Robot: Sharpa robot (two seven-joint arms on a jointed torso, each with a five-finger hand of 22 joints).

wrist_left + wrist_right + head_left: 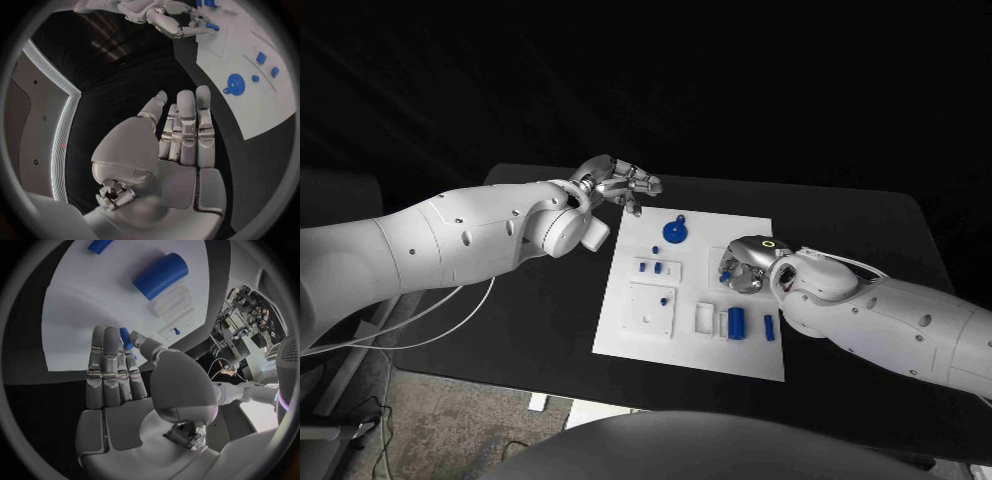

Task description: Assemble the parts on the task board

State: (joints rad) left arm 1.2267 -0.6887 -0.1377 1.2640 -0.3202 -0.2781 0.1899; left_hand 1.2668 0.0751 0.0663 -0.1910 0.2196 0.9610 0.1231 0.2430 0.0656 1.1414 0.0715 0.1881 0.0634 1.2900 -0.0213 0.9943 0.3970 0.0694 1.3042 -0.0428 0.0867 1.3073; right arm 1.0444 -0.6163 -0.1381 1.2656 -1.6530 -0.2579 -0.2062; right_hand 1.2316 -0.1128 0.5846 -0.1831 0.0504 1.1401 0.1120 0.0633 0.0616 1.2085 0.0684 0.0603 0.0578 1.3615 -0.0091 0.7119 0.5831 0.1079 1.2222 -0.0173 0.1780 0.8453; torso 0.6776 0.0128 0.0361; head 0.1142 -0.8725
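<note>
Left of the task board (692, 340), the left hand (617, 183) hovers over the black table (862, 240) near the board's far left corner. Its wrist view shows the fingers (186, 125) stretched out straight and close together, with nothing in them and nothing touched.

On the board, going left to right: a recessed square plate (652, 308) sits near the left edge, with two small blue parts (649, 267) in a smaller recess beyond it. A round blue disc with a small tab (675, 233) lies at the far end, flat on the white surface. Near the right edge a thick blue cylinder (736, 320) lies beside a shallow clear tray, and a thin blue pin (769, 327) lies just beside it.

At the board's right edge the right hand (744, 268) rests low over the white plate. From the right wrist view a small blue part (125, 338) sits between its thumb and its fingertips (105, 335), so it appears pinched, while the other fingers lie straight. In the head view that hand hides the board beneath it, and the part's shape is too small to make out.
</note>
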